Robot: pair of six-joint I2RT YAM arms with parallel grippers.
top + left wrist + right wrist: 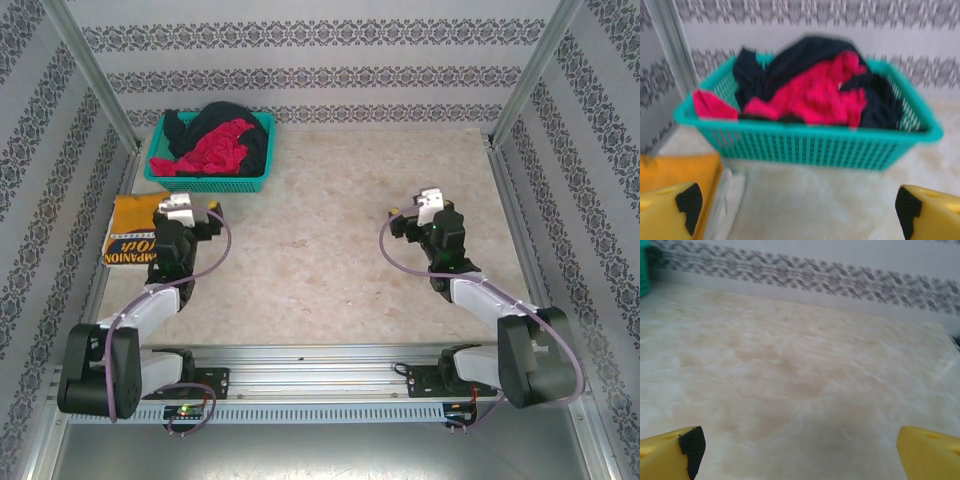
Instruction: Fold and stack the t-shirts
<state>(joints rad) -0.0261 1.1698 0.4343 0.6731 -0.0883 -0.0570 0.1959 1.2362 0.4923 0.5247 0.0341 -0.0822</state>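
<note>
1. The left gripper is nearest the left wrist camera. Its yellow fingers with black pads stand wide apart, with nothing between them.
2. The right gripper is likewise spread wide and holds nothing. It sits well above the table.
3. The yellow shirt lies folded flat at the table's left edge, just on the near side of the basket's left corner. Black lettering shows on its near end. In the top view the left gripper is above the shirt's right edge; I cannot tell whether they touch.
4. The red shirt lies crumpled in the basket on top of the dark ones. A piece of red cloth hangs over the left rim.
5. The dark shirts are heaped under and around the red one and rise above the rim.
6. The basket is teal mesh and stands at the table's far left, close to the back wall.
7. In the top view the right gripper is over the right half of the pale marbled table, well apart from every shirt.
8. Patterned walls enclose the table, and both arms rise from a rail at the near edge.
</note>
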